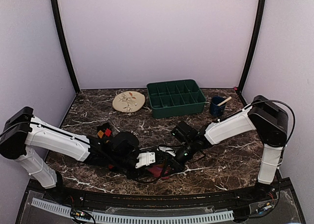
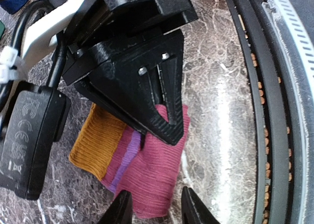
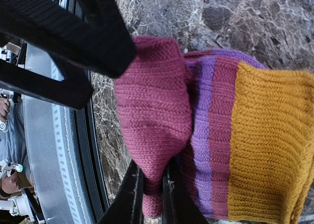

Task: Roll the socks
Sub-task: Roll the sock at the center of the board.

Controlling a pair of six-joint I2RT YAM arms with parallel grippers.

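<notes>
moulded fc and ce marks show on a black camera housing (image 2: 27,136) in the left wrist view. a dark brown marble-pattern table (image 1: 221,170) with white veins sits inside pale lilac walls (image 1: 157,33) with black corner posts. at the back stands a green compartment tray (image 1: 179,109). a beige floral plate (image 1: 117,104) lies just left of the tray, and a blue cup (image 1: 216,107) holding a pale stick stands just right of it. the magenta sock (image 3: 157,101), with a purple band and orange-yellow cuff, lies crumpled in front of the tray, near the table's front edge. the right gripper (image 3: 153,167) is nearly closed, pinching a fold of the magenta sock. the left gripper (image 2: 154,211) is partly open, its fingers either side of that sock's edge, one finger clear of the cloth. the black sock (image 1: 104,132), with orange and red patches, shows front-left of the tray, beside the left arm.
</notes>
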